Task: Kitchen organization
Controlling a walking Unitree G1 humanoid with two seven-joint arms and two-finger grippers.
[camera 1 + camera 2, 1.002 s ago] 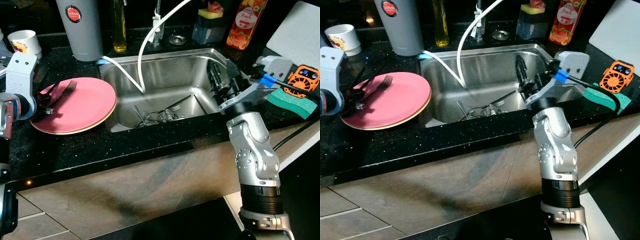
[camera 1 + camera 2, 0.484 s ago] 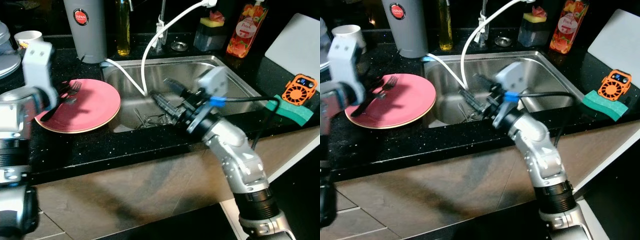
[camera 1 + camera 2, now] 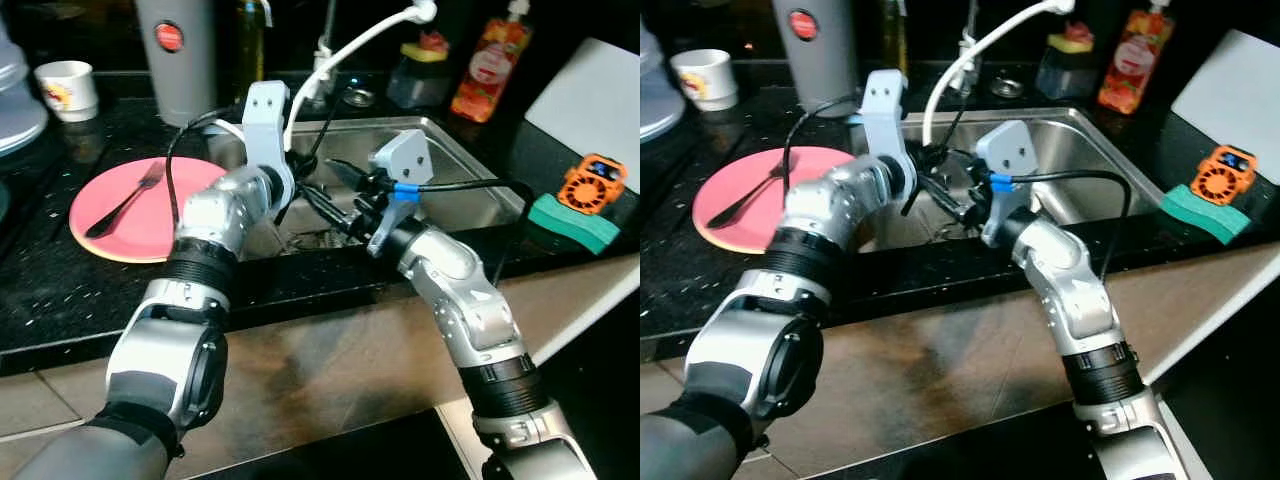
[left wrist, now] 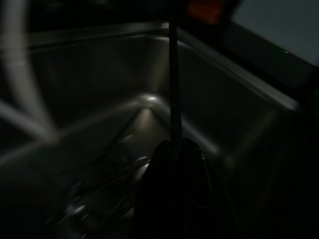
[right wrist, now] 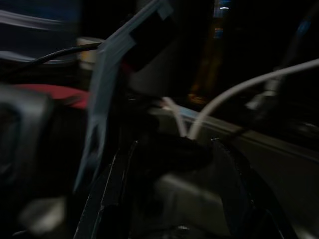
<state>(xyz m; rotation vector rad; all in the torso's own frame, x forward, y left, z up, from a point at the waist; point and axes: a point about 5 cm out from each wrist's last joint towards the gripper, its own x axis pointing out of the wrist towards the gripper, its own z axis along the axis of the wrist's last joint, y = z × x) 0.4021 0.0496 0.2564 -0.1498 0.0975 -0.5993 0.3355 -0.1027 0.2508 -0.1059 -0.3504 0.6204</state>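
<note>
1. The sink (image 3: pixel 470 170) at the frame's centre is seen as brushed, shiny steel.
2. The countertop (image 3: pixel 60 290), lower left, is rendered as glossy black stone, speckled.
3. The plate (image 3: pixel 110 225) at left is shown as smooth, matt pink.
4. The sponge (image 3: pixel 575 222) at right is read as rough green foam.
5. The arm casings are shown as satin silver metal.
</note>
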